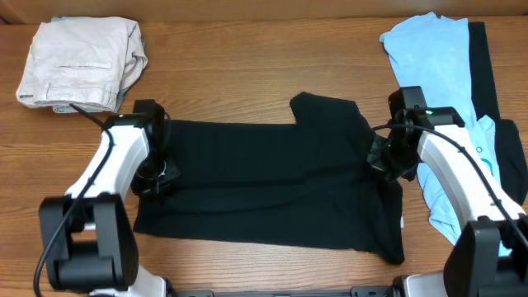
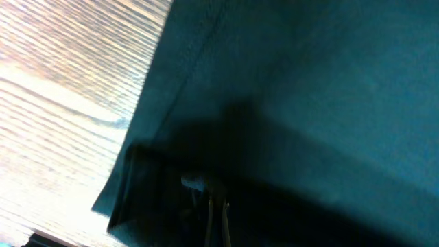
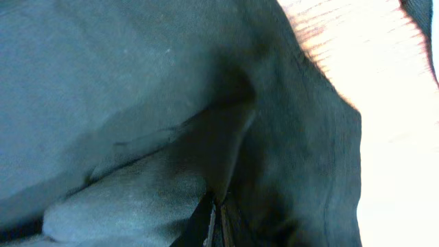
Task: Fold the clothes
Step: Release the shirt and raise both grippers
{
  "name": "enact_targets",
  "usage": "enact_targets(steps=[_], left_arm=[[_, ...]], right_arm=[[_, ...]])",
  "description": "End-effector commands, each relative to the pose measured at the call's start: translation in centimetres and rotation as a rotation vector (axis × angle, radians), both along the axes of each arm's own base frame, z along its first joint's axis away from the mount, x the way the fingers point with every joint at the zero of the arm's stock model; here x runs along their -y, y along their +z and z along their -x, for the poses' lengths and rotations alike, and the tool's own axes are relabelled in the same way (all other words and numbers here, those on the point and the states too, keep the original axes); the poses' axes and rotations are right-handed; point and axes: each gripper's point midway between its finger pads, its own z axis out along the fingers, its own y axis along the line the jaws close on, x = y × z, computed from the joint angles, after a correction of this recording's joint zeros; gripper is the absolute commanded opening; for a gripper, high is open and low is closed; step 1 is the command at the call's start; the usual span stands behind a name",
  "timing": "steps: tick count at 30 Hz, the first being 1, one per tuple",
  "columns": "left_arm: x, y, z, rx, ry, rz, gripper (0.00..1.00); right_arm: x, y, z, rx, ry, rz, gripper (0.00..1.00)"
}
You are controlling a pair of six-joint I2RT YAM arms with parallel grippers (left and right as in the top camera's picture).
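Note:
The black T-shirt [image 1: 272, 177] lies spread across the middle of the table, one sleeve sticking up at the top. My left gripper [image 1: 157, 177] is down on its left edge, shut on the black fabric [image 2: 274, 103]. My right gripper [image 1: 389, 158] is down on its right side, shut on a fold of the black fabric [image 3: 171, 123]. The light blue T-shirts [image 1: 437, 58] lie at the far right, partly under my right arm. The shirt's white tag shows at the right edge.
Folded beige trousers [image 1: 78, 62] sit at the back left corner. A dark garment strip [image 1: 483, 66] lies along the right of the blue shirts. Bare wood [image 1: 247, 66] shows behind the black shirt.

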Motion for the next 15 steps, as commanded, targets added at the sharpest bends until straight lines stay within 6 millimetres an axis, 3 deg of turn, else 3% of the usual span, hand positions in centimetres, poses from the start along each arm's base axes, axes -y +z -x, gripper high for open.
enact_targets(steps=[1, 12, 14, 15], left_arm=[[-0.9, -1.1, 0.3, -0.039, 0.021, -0.049, 0.04], [-2.4, -1.3, -0.4, -0.016, 0.006, -0.127, 0.04], [-2.4, -1.4, -0.7, -0.003, 0.007, -0.127, 0.22], [-2.4, -1.4, -0.8, 0.000, 0.007, -0.128, 0.36]], right_arm=[[0.7, -0.9, -0.4, -0.007, 0.001, 0.036, 0.04], [0.8, -1.1, -0.6, -0.007, 0.008, 0.040, 0.06], [0.8, -1.2, -0.4, -0.011, 0.024, 0.041, 0.30], [0.8, -1.2, -0.3, -0.016, 0.024, 0.041, 0.39]])
